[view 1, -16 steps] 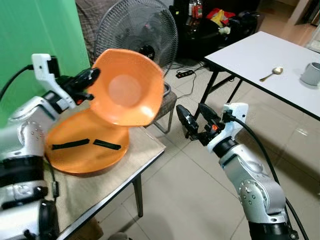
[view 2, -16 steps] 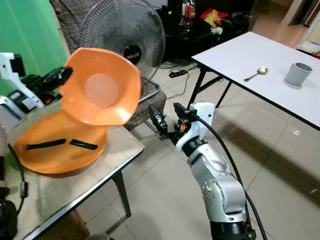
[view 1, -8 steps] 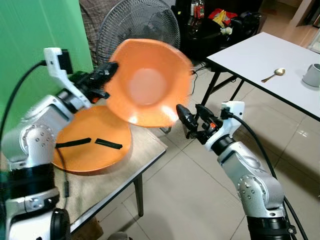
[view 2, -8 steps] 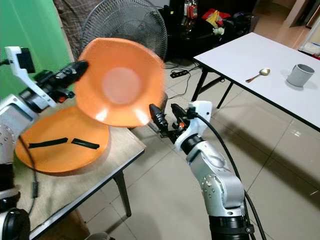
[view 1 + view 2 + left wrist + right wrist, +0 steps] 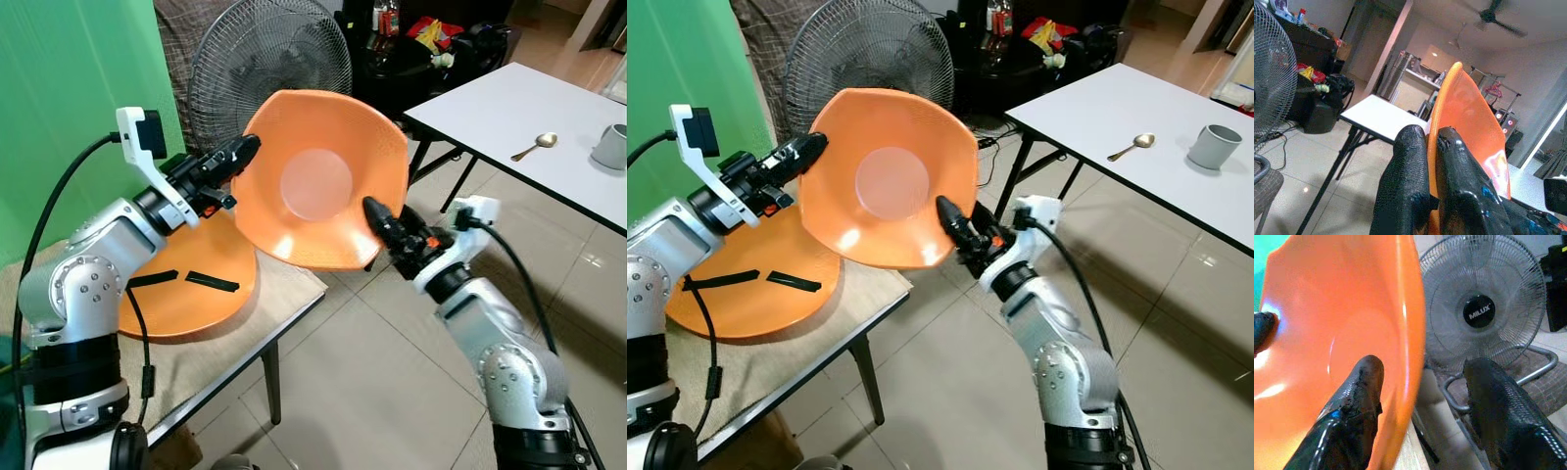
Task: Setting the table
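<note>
The left gripper (image 5: pixel 238 155) is clamped on the rim of an orange bowl (image 5: pixel 323 181), holding it tilted in the air beside the small wooden table (image 5: pixel 225 343), its hollow facing the camera. The right gripper (image 5: pixel 1420 396) straddles the opposite rim with its fingers spread apart, one inside the bowl and one outside, not yet closed.

The likely risk is a botched handover: if the left gripper lets go before the right one closes, the bowl could drop to the tiled floor beside the table.

The bowl is glossy orange plastic, wide and shallow, with softly squared corners and a paler round base. A second orange dish (image 5: pixel 196 294) rests on the table.
</note>
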{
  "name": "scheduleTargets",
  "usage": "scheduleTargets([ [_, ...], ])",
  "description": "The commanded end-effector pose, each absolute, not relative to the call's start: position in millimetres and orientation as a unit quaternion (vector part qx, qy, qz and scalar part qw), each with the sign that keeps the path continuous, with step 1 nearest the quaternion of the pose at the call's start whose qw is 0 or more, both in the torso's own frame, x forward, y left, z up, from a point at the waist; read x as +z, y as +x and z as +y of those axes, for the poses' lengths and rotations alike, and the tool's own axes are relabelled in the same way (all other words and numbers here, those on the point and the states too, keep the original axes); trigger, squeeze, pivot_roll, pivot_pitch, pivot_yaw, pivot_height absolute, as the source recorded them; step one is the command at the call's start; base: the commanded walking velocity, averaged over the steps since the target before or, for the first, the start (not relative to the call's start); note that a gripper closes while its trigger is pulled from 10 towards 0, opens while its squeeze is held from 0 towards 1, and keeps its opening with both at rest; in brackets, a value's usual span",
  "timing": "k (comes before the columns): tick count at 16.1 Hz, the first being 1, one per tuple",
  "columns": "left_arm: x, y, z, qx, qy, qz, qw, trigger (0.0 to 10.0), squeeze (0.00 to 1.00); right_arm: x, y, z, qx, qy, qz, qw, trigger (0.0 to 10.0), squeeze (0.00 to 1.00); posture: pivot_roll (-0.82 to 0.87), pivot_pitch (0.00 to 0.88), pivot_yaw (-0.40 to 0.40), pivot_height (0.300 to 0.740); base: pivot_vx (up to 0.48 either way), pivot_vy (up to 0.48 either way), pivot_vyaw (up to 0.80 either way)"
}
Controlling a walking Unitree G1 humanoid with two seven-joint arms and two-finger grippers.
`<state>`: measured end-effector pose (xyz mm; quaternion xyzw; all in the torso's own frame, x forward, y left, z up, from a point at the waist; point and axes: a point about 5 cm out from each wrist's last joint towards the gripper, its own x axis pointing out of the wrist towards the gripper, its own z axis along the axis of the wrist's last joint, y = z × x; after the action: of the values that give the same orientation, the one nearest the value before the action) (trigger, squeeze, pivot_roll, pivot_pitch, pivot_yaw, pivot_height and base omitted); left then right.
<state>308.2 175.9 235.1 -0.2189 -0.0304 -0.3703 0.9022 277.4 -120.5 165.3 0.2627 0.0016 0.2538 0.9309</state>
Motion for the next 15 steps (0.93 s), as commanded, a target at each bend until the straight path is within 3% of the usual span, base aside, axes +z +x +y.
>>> scheduleTargets([
  [1, 242.1, 306.1, 170.9, -0.38, -0.218, -0.046, 0.898, 0.0, 0.0, 166.5, 275.3, -126.5, 0.248, 0.268, -0.002, 0.931, 0.0, 0.0, 0.04, 0.0, -0.044, 0.74, 0.0, 0.0, 0.0],
  [15, 226.2, 304.6, 157.4, -0.366, -0.185, -0.028, 0.912, 0.0, 0.0, 166.5, 268.1, -136.9, 0.241, 0.259, 0.009, 0.935, 0.0, 0.0, 0.01, 0.0, -0.022, 0.74, 0.0, 0.0, 0.0],
])
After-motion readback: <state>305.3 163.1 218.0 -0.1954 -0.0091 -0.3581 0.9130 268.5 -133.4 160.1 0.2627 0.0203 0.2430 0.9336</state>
